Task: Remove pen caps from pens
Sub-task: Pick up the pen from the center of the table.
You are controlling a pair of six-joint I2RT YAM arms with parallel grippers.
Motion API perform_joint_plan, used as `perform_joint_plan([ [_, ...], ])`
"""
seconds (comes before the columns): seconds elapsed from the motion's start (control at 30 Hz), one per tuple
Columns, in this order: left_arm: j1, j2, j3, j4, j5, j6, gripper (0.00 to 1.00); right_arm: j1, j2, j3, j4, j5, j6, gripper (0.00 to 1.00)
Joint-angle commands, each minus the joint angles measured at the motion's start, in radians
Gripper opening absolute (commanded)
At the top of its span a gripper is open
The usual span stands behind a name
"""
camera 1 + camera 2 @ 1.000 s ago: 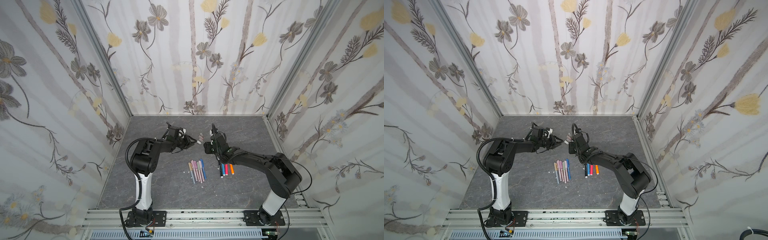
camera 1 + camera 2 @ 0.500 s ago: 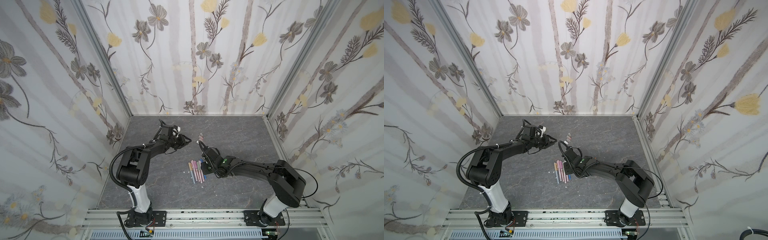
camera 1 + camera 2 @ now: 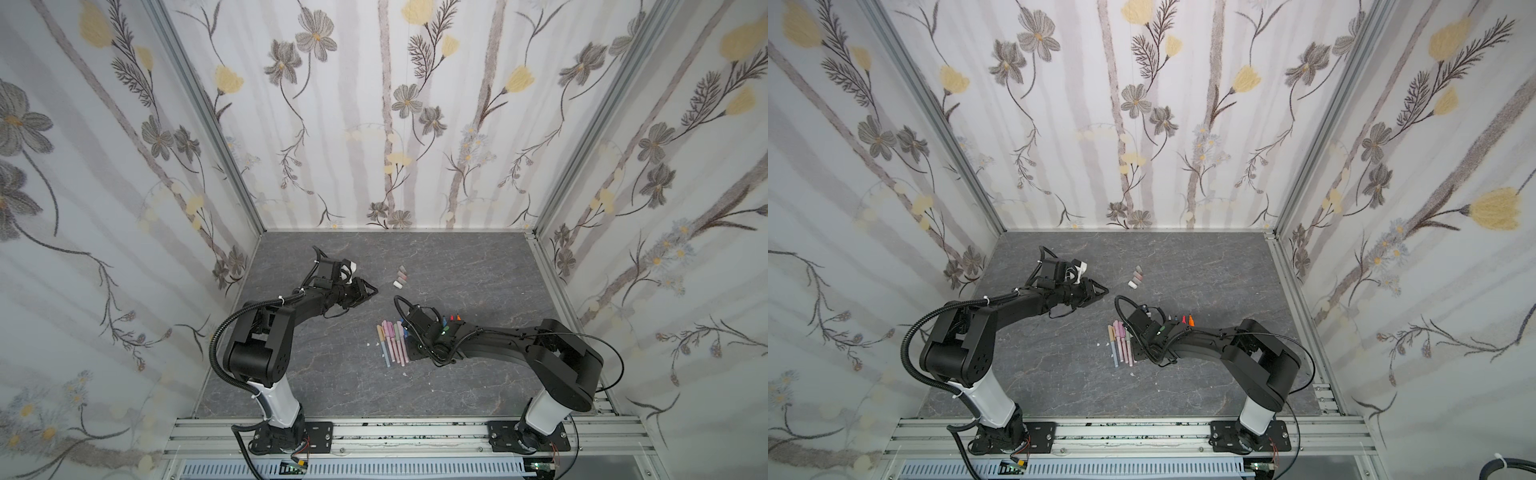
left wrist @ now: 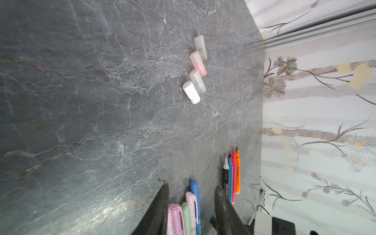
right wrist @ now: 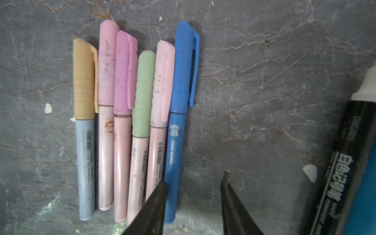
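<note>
Hovering low over the grey marbled counter, the right gripper stands with its jaws parted and nothing between them. One finger overlaps the barrel end of the slim blue plastic pen. That pen is the outermost of six capped pastel pens lying side by side, and its blue clipped cap is fully seated.

The pen looks like the next target, so the gripper should shift sideways until the blue barrel sits centred. It should close well below the cap seam, on the barrel alone (the pale pink pen touches it and could be pinched along).

The left gripper waits farther back, also parted and empty. It should take the cap across its body rather than the clip, then pull straight along the pen's axis.

Four loose translucent and white caps lie in a row near the back. Four thicker uncapped markers rest beside the right arm.
</note>
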Motion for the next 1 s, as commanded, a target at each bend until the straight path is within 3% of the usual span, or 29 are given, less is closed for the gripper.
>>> perform_joint_plan([
  [0.0,0.003,-0.006,-0.003,0.027,-0.003,0.006,0.36,0.002,0.023,0.018,-0.006,0.027,0.0,0.41],
  [0.23,0.005,-0.002,0.01,0.015,0.003,0.013,0.36,0.001,0.061,0.029,-0.011,0.039,-0.01,0.36],
  [0.53,-0.007,-0.003,0.032,-0.002,0.042,0.015,0.36,-0.004,0.057,0.011,-0.018,0.04,-0.017,0.1],
  [0.73,-0.071,-0.008,0.075,-0.066,0.051,0.039,0.37,-0.046,-0.039,-0.015,-0.015,0.038,-0.043,0.06],
  [0.97,-0.158,0.021,0.083,0.015,0.101,-0.042,0.38,-0.125,-0.227,-0.111,0.127,-0.093,-0.096,0.05],
])
